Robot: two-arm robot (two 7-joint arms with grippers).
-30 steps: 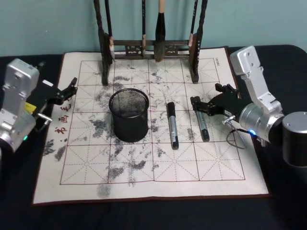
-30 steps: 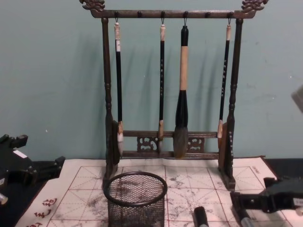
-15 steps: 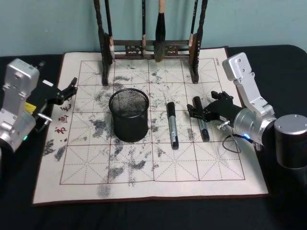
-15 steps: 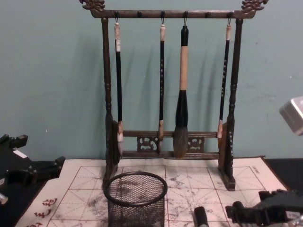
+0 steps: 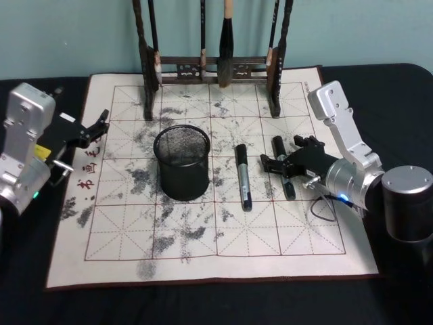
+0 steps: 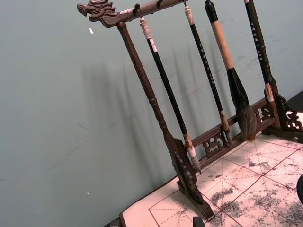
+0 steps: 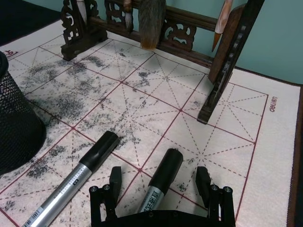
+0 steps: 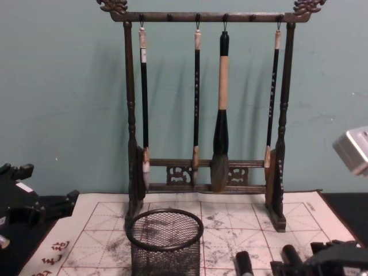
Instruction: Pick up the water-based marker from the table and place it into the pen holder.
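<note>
Two water-based markers lie on the mat right of the pen holder (image 5: 181,162), a black mesh cup. One marker (image 5: 243,177) lies free. My right gripper (image 5: 281,154) is open and low over the other marker (image 5: 278,143). In the right wrist view that marker (image 7: 163,171) lies between the two fingers (image 7: 115,177), with gaps on both sides, and the free marker (image 7: 80,182) is beside it. The chest view shows the pen holder (image 8: 165,244), both marker caps (image 8: 243,263) and the right gripper (image 8: 313,265) at the lower edge. My left gripper (image 5: 95,127) is parked open at the mat's left edge.
A tall dark wooden rack of hanging brushes (image 5: 213,64) stands at the back of the ink-stained mat (image 5: 203,237), its right foot (image 7: 215,101) close beyond the right gripper. Dark tabletop (image 5: 399,95) surrounds the mat.
My right gripper has moved left and toward the near side along the right-hand marker and sunk lower, now straddling it. Left arm, markers and pen holder have not moved.
</note>
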